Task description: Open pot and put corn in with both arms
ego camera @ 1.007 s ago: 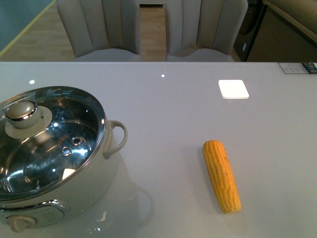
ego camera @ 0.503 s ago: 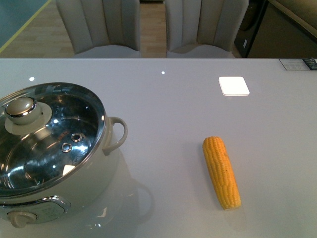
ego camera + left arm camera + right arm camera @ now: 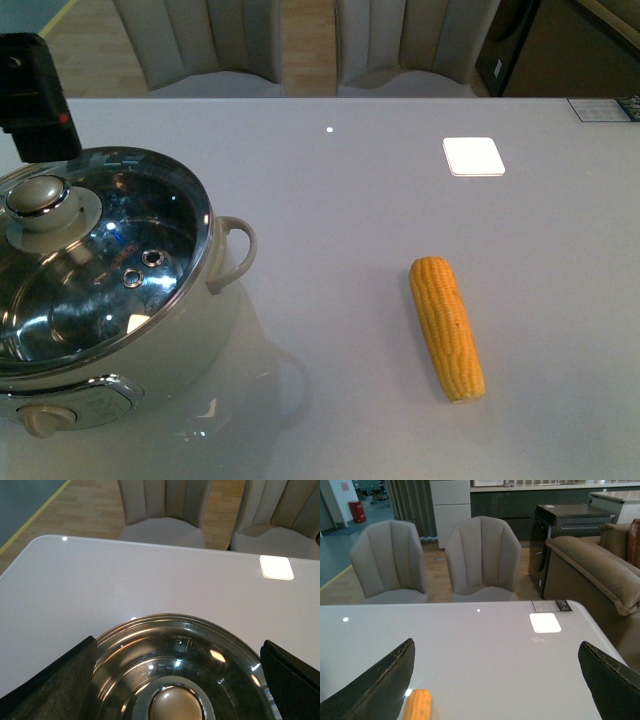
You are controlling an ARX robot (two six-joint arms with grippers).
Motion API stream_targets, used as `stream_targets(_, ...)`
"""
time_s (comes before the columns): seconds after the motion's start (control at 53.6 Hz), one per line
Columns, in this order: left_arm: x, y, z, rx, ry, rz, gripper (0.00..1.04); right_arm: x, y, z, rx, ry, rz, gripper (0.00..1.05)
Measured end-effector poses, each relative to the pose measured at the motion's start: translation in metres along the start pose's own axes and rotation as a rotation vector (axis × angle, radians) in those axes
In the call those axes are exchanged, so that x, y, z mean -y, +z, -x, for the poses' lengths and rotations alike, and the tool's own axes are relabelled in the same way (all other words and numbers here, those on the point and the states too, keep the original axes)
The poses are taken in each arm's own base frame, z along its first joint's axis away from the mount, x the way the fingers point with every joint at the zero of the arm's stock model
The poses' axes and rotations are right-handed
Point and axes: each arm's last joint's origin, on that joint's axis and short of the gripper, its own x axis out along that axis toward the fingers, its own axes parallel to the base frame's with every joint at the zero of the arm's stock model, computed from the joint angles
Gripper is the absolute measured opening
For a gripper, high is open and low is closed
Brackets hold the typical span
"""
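One cream-white electric pot [image 3: 190,330] stands at the near left of the pale table [image 3: 340,220], closed by one glass lid [image 3: 110,270] with a steel rim and one round cream knob [image 3: 40,195]; one looped side handle [image 3: 235,262] faces the middle of the table and one control knob [image 3: 38,420] sits on the pot's front; one yellow corn cob [image 3: 447,327], bare of husk, lies on the table well to the right of the pot, apart from it, its thicker end pointing away from the robot; one black piece of the left arm [image 3: 32,95] shows at the far side of the lid; in the left wrist view the left gripper [image 3: 177,645] hangs above the lid with its two dark fingers [image 3: 55,680] spread wide to either side, touching nothing; in the right wrist view the right gripper [image 3: 495,650] is over the table, its two fingers [image 3: 612,680] likewise far apart and empty, with the cob's end just in view near one finger; one bright white square [image 3: 473,155] lies on the far right part of the table, and one small card [image 3: 605,108] at its far right edge; two grey upholstered chairs [image 3: 482,555] stand behind the table, and one brown sofa [image 3: 592,565] to their right.
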Motion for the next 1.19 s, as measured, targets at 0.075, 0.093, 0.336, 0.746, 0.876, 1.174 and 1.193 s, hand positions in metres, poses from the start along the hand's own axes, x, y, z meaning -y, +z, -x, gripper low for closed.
stream_targets(0.075, 0.0, -0.007, -0.015, -0.013, 0.011, 0.001, 0.98, 0.0, 0.0, 0.0, 0.0, 0.0, 0.0, 0.96)
stream_targets(0.093, -0.001, -0.009, -0.018, -0.016, 0.014, 0.002, 0.98, 0.0, 0.0, 0.0, 0.0, 0.0, 0.0, 0.96)
stream_targets(0.336, -0.001, -0.041, -0.04, -0.038, 0.03, 0.046, 0.98, 0.0, 0.0, 0.0, 0.0, 0.0, 0.0, 0.96)
stream_targets(0.746, 0.008, -0.072, -0.05, -0.009, 0.063, 0.065, 0.98, 0.0, 0.0, 0.0, 0.0, 0.0, 0.0, 0.96)
stream_targets(0.876, 0.008, -0.073, -0.05, -0.006, 0.07, 0.061, 0.98, 0.0, 0.0, 0.0, 0.0, 0.0, 0.0, 0.96)
stream_targets(1.174, 0.01, -0.074, -0.05, -0.005, 0.073, 0.054, 0.57, 0.0, 0.0, 0.0, 0.0, 0.0, 0.0, 0.96)
stream_targets(1.193, 0.01, -0.074, -0.05, -0.005, 0.073, 0.054, 0.56, 0.0, 0.0, 0.0, 0.0, 0.0, 0.0, 0.96)
